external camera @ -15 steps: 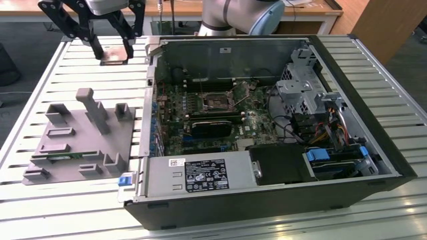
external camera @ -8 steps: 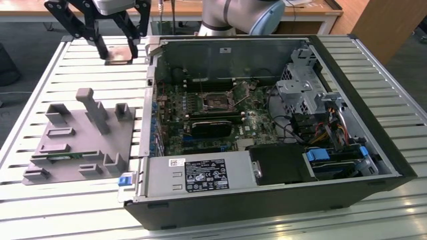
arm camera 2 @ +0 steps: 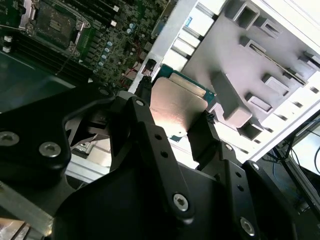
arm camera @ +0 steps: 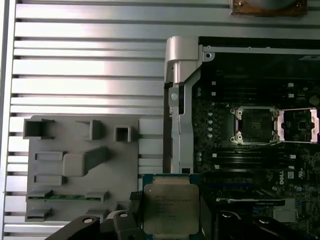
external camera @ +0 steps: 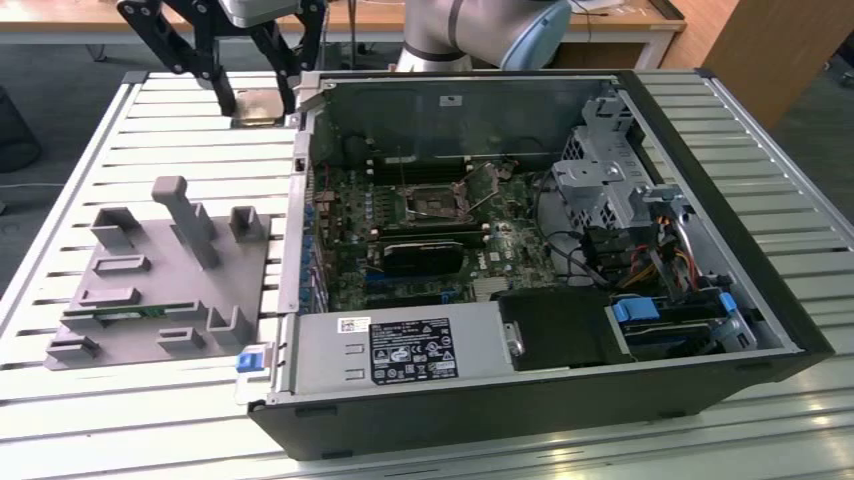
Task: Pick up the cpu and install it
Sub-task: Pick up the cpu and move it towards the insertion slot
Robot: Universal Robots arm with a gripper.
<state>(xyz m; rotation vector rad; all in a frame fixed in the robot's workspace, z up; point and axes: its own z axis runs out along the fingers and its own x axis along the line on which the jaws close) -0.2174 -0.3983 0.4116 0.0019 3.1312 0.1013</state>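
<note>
gripper (arm camera 2: 176, 116) clamped on cpu (arm camera 2: 178, 102) by two edges (metal top faces the wrist cameras) | grey tray (arm camera: 75, 142) to one side | bare socket (arm camera: 256, 125) to the other, in computer case (arm camera: 177, 75)

Matte black, angular gripper (arm camera 2: 175, 107) links fastened with silver screws; at 12 o'clock in the exterior view, silver-grey arm (external camera: 454, 35), pale-blue cap.

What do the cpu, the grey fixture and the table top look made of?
As they look: the cpu, metal lid with soft sheen over a green board rim; the grey fixture, probably plastic, matte, no glare; the table top, likely aluminium slats, bright streaky reflections.
</note>
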